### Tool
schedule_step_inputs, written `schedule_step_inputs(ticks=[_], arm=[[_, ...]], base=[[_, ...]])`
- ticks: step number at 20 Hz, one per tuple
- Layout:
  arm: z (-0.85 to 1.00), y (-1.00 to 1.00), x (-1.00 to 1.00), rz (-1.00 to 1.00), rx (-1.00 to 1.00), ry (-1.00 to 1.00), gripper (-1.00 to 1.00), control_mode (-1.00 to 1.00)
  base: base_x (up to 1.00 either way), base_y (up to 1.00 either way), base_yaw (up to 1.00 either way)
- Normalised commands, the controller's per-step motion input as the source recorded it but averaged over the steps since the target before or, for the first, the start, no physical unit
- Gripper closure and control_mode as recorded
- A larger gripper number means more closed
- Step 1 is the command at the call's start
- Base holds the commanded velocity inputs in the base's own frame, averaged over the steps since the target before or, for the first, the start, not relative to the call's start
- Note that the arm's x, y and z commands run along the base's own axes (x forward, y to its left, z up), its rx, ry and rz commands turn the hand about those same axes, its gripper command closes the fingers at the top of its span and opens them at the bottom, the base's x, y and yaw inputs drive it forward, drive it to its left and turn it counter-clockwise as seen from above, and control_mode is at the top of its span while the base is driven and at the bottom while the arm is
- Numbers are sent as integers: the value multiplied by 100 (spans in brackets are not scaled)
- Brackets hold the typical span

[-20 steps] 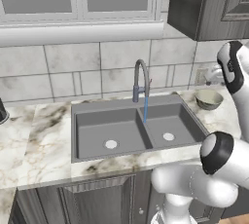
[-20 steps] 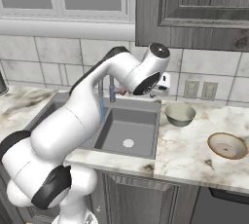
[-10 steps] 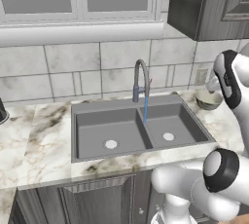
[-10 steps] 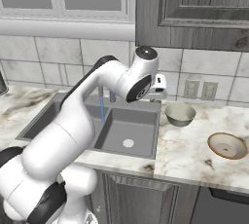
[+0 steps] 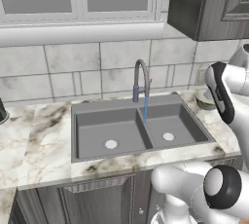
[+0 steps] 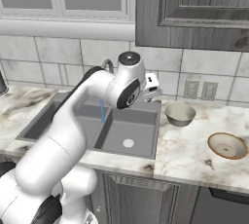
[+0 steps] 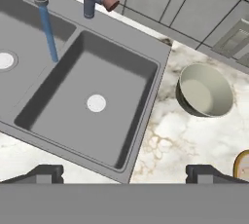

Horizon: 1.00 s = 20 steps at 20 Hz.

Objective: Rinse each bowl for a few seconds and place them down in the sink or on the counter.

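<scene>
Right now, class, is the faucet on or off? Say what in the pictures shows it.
On. A thin blue stream of water falls from the spout of the faucet onto the divider of the sink.

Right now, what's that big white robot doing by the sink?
It's getting ready to wash bowls. Water is running from the faucet into the sink. The gripper is open and empty, up over the counter near a cream bowl. Another bowl sits further right. Neither bowl is picked up yet.
</scene>
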Motion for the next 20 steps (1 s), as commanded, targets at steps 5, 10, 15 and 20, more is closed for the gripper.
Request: schedule_step_inputs(ticks=[5, 10, 15, 20], arm=[[-11, 0, 1, 8, -14, 0, -100, -100], [-20, 3, 13, 2, -13, 0, -100, -100], [-4, 0, 11, 0, -7, 0, -100, -100], [-11, 0, 29, 0, -3, 0, -100, -100]], base=[[0, 0, 0], [0, 0, 0], [0, 0, 0], [0, 0, 0]])
